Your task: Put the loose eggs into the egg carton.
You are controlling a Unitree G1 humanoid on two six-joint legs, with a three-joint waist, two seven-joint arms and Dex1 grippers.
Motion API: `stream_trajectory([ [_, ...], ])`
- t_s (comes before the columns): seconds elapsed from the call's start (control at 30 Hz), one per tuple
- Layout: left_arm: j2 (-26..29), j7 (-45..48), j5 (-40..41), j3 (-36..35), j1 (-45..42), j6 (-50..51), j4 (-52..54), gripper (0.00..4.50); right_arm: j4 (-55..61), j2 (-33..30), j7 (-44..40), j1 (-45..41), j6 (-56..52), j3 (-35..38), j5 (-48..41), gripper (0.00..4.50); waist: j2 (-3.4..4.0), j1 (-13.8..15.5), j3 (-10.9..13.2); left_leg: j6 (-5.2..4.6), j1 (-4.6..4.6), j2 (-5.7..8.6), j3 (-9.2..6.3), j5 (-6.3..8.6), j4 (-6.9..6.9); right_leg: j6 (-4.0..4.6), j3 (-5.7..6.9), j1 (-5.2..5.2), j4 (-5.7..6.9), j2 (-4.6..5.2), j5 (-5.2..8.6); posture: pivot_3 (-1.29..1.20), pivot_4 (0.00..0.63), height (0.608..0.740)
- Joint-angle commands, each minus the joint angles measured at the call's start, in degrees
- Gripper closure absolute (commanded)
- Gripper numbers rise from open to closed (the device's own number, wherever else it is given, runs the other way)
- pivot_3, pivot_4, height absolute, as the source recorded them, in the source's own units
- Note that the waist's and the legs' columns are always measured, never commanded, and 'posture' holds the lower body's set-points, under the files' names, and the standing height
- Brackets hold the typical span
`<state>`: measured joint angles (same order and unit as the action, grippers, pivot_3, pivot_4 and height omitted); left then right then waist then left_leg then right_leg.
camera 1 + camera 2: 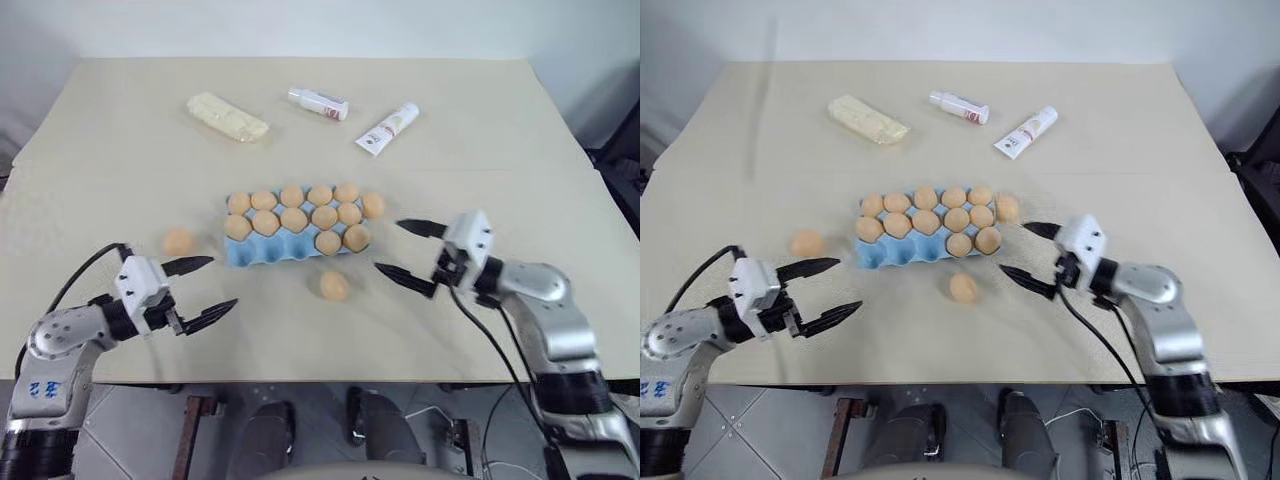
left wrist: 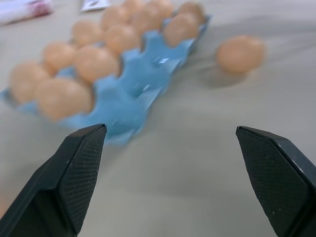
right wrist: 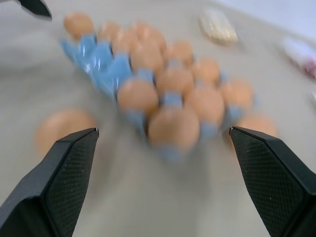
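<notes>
Loose egg (image 1: 334, 286) lies between end effectors (both open) — nearer right end effector (image 1: 411, 254).

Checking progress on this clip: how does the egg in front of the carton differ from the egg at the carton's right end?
The front egg lies apart from the egg carton, on bare table between the two open grippers. The right-end egg sits close against the carton's far right corner, though contact is unclear. The front egg lies nearer the robot, the right-end egg farther back. Both are peach-tan and outside the cups.

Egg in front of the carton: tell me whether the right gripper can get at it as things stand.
Probably yes. The egg lies alone on bare table in front of the egg carton, and the right gripper stands open beside it with nothing between.
</notes>
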<state>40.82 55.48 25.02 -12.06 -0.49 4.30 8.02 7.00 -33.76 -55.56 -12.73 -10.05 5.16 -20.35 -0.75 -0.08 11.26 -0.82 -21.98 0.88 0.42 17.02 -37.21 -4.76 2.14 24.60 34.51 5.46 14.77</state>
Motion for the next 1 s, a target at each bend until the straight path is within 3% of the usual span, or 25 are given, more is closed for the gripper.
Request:
stream_trajectory([
  [0.03,-0.26,1.85,0.55,1.86,-2.51,0.52,-0.17,0.0,-0.21,-3.52,-1.47,5.16,5.26,6.37,-0.59,0.06,0.0,0.08,0.0,-0.01,0.01,0.0,0.04,0.0,-0.01,-0.02,-0.03,0.0,0.01,0.0,-0.01,0.0,0.15,0.74],
  [0.2,-0.66,3.09,-0.8,2.94,-5.82,-1.26,-4.08,0.0,-8.09,-5.17,-0.87,10.68,11.06,10.58,0.76,0.06,-0.01,-0.09,0.0,-0.03,0.23,0.0,0.22,-0.02,-0.03,-0.03,-0.13,-0.13,0.12,-0.07,-0.02,0.0,0.15,0.74],
  [0.4,-0.69,2.99,-1.05,2.42,-6.69,-2.07,-5.53,0.0,-11.48,-4.02,1.31,6.77,12.91,8.81,1.42,0.06,-0.01,-0.21,0.0,-0.05,0.75,-0.01,0.66,-0.04,-0.03,-0.04,-0.62,-0.3,0.44,-0.15,-0.02,0.0,0.15,0.74],
  [0.6,-0.25,2.84,-0.51,1.85,-6.16,-1.33,-5.06,0.0,-14.21,-1.68,5.84,-6.46,4.09,2.15,4.42,0.06,-0.02,-0.34,0.01,-0.15,0.77,-0.02,0.87,-0.11,-0.15,-0.11,-0.91,-0.26,0.43,-0.15,-0.25,0.0,0.15,0.74],
  [0.7,-0.76,0.96,-0.74,0.87,-4.38,-1.3,-3.16,0.0,-26.01,2.11,6.54,-21.83,0.63,-3.98,8.57,0.06,-0.04,-0.84,0.03,-0.15,0.73,-0.03,0.94,-0.11,-0.13,-0.09,-0.99,-0.15,0.42,-0.14,-0.27,0.0,0.15,0.74],
  [1.0,-0.72,-1.91,-0.18,-1.92,0.26,-0.87,0.68,0.0,-54.36,5.09,0.41,-40.03,13.99,-13.75,19.4,0.06,-0.04,-1.58,0.02,-0.29,0.4,-0.03,0.99,0.02,0.11,-0.11,-0.87,0.06,0.17,-0.1,-0.32,0.0,0.15,0.74],
])
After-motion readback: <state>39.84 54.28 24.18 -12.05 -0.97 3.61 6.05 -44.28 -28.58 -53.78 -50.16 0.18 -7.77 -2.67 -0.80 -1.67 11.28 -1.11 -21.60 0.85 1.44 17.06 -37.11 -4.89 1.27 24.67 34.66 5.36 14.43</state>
